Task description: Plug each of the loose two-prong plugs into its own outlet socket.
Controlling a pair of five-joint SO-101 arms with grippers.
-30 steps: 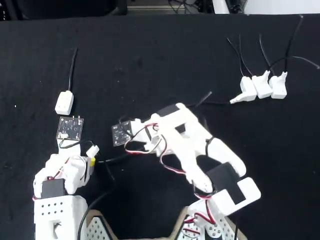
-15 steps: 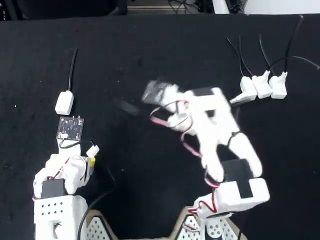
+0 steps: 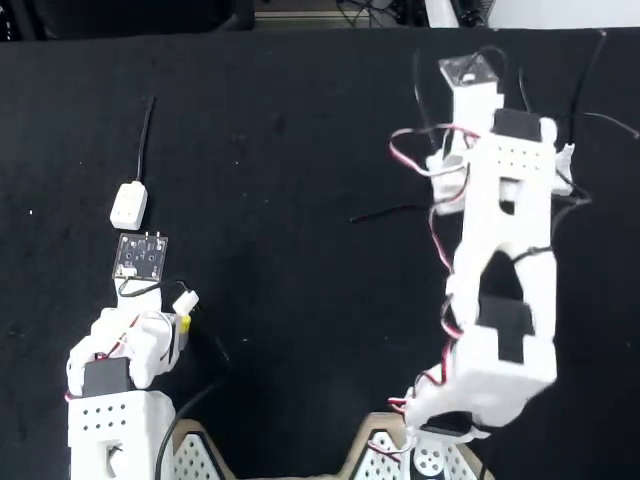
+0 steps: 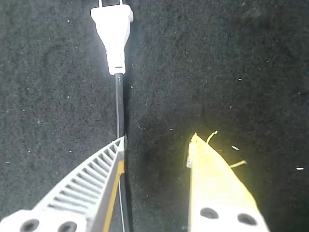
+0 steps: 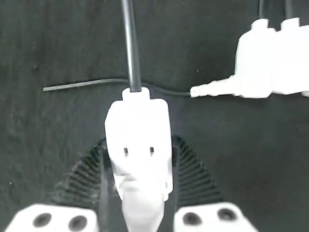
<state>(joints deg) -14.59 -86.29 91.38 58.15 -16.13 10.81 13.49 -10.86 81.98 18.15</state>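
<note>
Right wrist view, right pincer [image 5: 139, 151] gripping socket [image 5: 137, 123], socket cluster [image 5: 270, 63] nearby.

Black matte table [image 3: 300, 120], white surface [image 3: 560, 10] beyond its far right edge.

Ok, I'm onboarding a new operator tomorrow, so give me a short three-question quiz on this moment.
1. True or false: the fingers of the left gripper are closed on the two-prong plug.
2. What does the right gripper hold? A) an outlet socket with two slots B) a screwdriver C) nothing
3. Fill in: the table surface is ____.
Key: 1 false, the fingers stand open, short of the plug; 2 A; 3 black.
</note>
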